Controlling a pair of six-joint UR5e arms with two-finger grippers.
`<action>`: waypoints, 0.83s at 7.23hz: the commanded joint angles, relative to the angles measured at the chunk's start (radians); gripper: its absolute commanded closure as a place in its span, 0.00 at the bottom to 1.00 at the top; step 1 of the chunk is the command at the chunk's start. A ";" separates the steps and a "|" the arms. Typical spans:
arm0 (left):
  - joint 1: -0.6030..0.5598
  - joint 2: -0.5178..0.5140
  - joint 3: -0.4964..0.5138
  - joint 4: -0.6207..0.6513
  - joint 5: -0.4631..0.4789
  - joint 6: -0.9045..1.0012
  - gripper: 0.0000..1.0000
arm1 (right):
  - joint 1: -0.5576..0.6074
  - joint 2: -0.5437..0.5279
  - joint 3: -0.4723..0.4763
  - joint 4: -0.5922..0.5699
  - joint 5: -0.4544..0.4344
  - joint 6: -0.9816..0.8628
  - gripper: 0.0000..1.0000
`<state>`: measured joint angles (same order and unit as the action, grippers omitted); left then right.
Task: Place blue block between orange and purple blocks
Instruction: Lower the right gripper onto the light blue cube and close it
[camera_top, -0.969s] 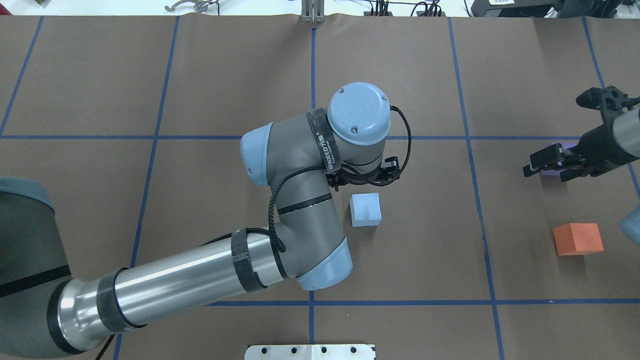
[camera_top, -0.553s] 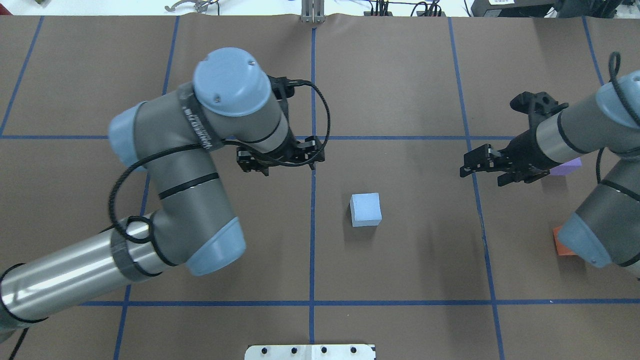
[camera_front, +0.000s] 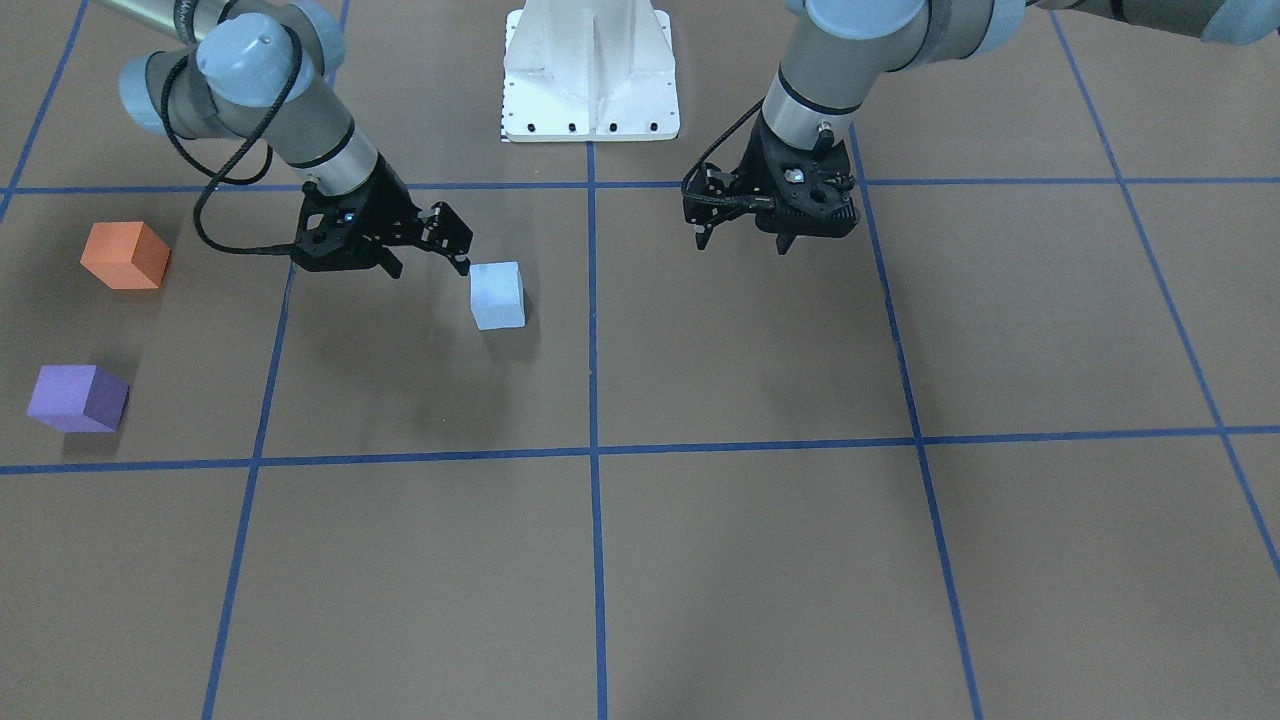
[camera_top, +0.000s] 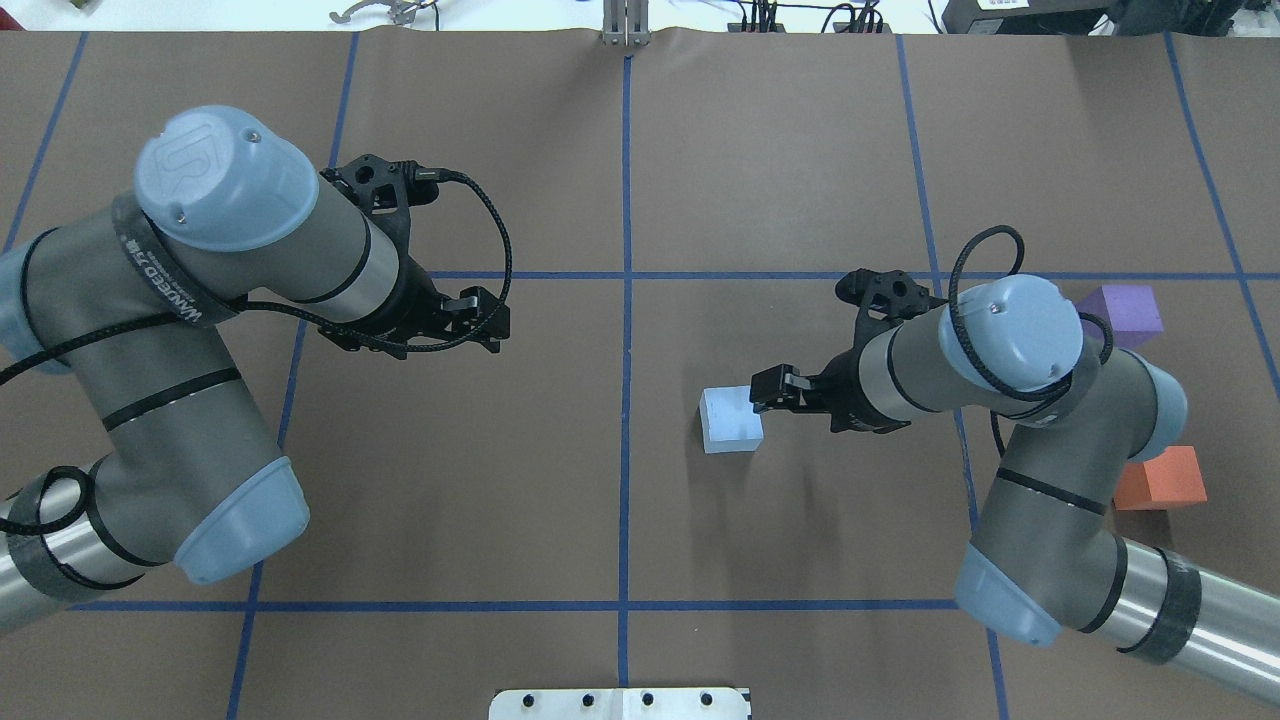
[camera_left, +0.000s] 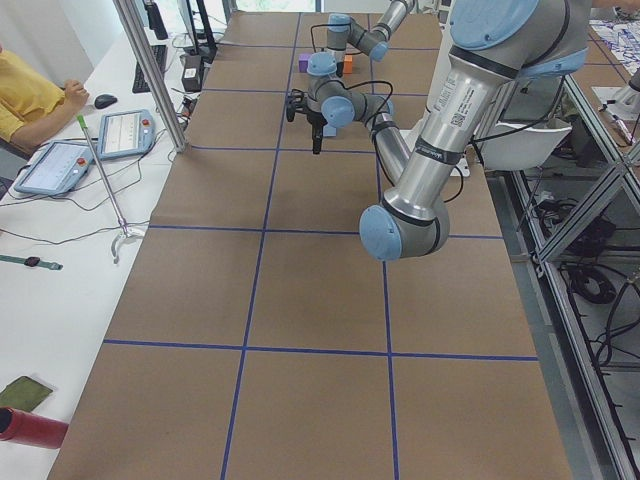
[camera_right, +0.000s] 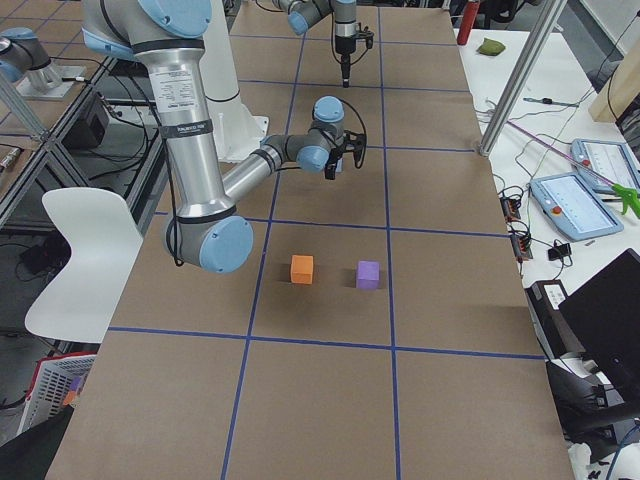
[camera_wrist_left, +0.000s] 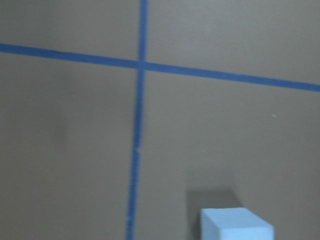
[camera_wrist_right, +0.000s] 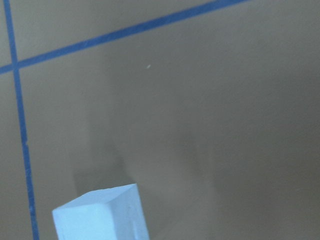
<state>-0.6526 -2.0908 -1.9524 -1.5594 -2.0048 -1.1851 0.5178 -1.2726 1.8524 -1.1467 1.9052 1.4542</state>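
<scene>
The blue block sits near the table's middle; it also shows in the front view, the left wrist view and the right wrist view. My right gripper is open and empty, hovering just to the block's right, one fingertip close to its top edge. My left gripper is open and empty, well left of the block. The purple block and the orange block sit apart at the far right, partly hidden by my right arm.
Blue tape lines cross the brown table cover. The white robot base plate is at the near edge. A white side desk with tablets and a seated operator is beyond the table's far edge.
My left arm has swung away from the blue block to the left. My right arm has moved from the purple block leftward to the blue block. The block has not moved.
</scene>
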 joint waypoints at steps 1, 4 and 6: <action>-0.001 0.008 -0.008 -0.001 0.001 -0.004 0.00 | -0.050 0.038 -0.012 -0.070 -0.049 0.003 0.00; -0.001 0.009 -0.002 -0.002 0.001 -0.004 0.00 | -0.056 0.071 -0.019 -0.073 -0.063 0.002 0.00; -0.001 0.009 -0.003 -0.001 0.001 -0.005 0.00 | -0.056 0.087 -0.039 -0.071 -0.072 -0.009 0.00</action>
<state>-0.6535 -2.0817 -1.9560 -1.5604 -2.0034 -1.1892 0.4621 -1.1984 1.8286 -1.2187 1.8412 1.4535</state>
